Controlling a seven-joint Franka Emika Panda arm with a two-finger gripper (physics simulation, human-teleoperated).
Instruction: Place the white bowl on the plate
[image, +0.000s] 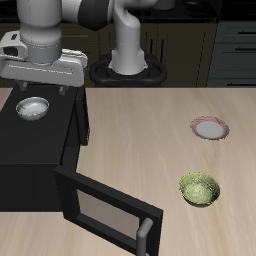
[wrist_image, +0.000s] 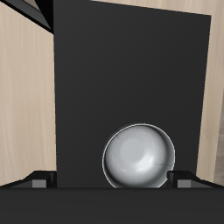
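Sitting on top of a black box-like appliance (image: 35, 150) is the white bowl (image: 33, 108), upright, greyish metallic inside showing; appliance is standing at roughly 9 o'clock on the tabletop (image: 150, 130) in the exterior view, its door (image: 108, 212) hanging open toward the tabletop's front edge. Arm is hovering with the gripper (image: 42, 88) just above and slightly behind the bowl, not touching it as far as can be seen. Jaws are looking spread apart with nothing between them; in the wrist view only the dark fingertips (wrist_image: 39, 180) are showing, one on each side, and the white bowl (wrist_image: 138, 157) is lying between and beyond them on the black top surface (wrist_image: 131, 79).

The plate (image: 210, 128), white centre with pinkish-red rim, is lying flat on the tabletop at about 3 o'clock, well apart from the appliance. Green mottled bowl (image: 199, 189) is sitting at about 5 o'clock, nearer the front edge, near the plate but not touching. Robot base (image: 128, 60) is standing at 12 o'clock at the back
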